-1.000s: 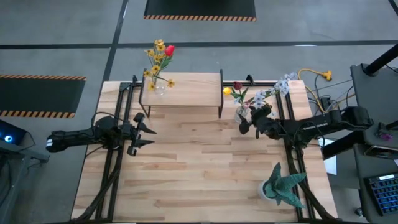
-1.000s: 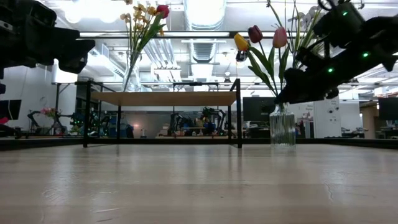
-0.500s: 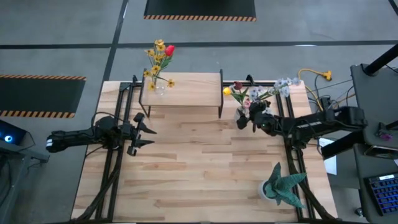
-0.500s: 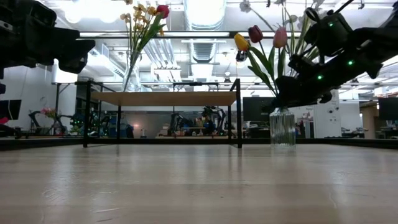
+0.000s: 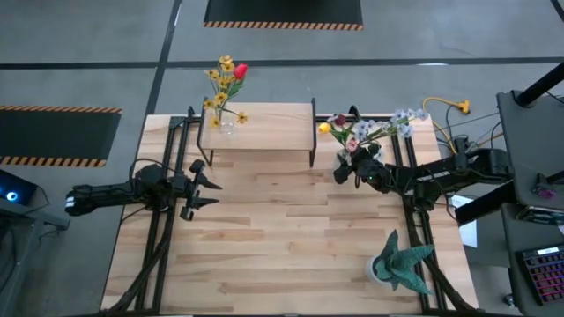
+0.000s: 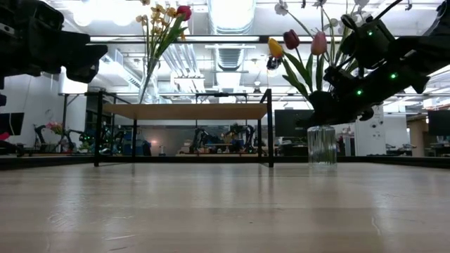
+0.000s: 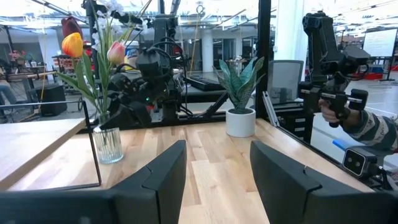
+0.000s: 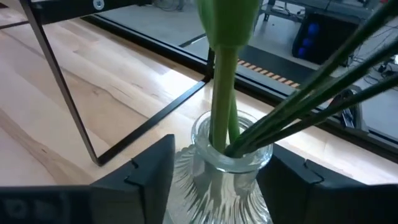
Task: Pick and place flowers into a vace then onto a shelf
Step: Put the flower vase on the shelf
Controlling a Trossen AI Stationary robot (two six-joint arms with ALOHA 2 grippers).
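A ribbed glass vase (image 8: pixel 231 163) stands on the table right of the shelf (image 5: pixel 264 119). It holds the flowers (image 6: pixel 302 49): red, yellow and pink tulips and white blossoms. My right gripper (image 8: pixel 224 171) is at the vase's shoulder, one finger on each side. A second vase with yellow and red flowers (image 5: pixel 227 79) stands on the shelf's left end. My left gripper (image 5: pixel 207 185) waits open over the table's left side, level, holding nothing. My right gripper has the glass vase's shoulder (image 8: pixel 186 163), just below the neck, between its two fingers (image 8: pixel 152 171). Both fingers lie against the ribbed sides. The fingers come from the table's right, slanting slightly down. The vase stands upright with its base on the table (image 6: pixel 322 161).
A teal spiky potted plant (image 5: pixel 401 264) stands at the table's near right. Black frame rails (image 5: pixel 414 211) run along both table sides. The shelf's black legs (image 6: pixel 270 133) stand close to the vase. Beyond the table, a person's sleeved hand (image 7: pixel 364 121) holds a controller.
My right gripper has moved toward the table's left and sunk a little onto the vase, and its fingers have narrowed about the vase's shoulder. The flower heads have swung slightly, and the vase has shifted a little on the table.
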